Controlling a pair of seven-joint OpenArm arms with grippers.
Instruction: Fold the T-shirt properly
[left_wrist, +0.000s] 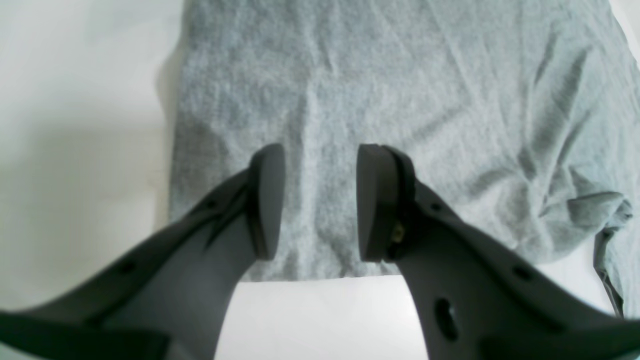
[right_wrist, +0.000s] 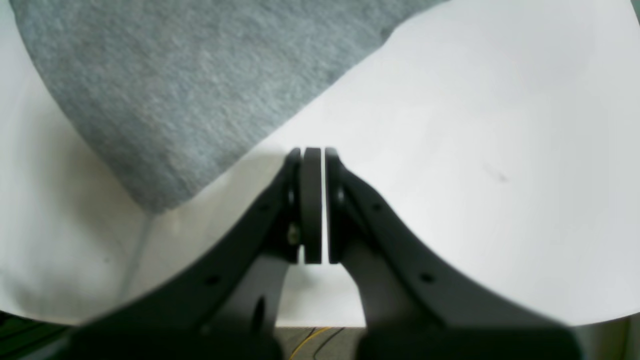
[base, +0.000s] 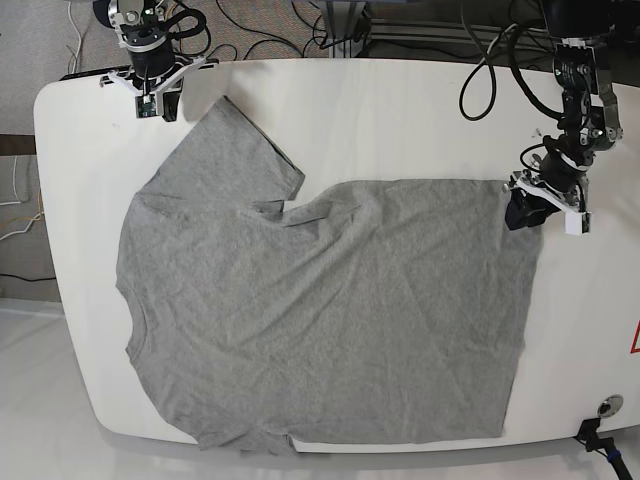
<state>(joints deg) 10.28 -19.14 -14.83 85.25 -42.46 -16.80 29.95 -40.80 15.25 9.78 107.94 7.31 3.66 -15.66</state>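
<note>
Left claw agape over plain, unprinted T-shirt hem, w/o contact.

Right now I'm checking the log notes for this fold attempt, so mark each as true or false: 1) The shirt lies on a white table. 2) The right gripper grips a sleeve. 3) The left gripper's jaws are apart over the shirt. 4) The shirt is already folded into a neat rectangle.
1) True: the T-shirt lies on the white table.
2) False: the right gripper is shut on nothing, over bare table beside the sleeve.
3) True: the left gripper stands open above the shirt's edge.
4) False: it lies mostly spread out, one sleeve flat.
</note>
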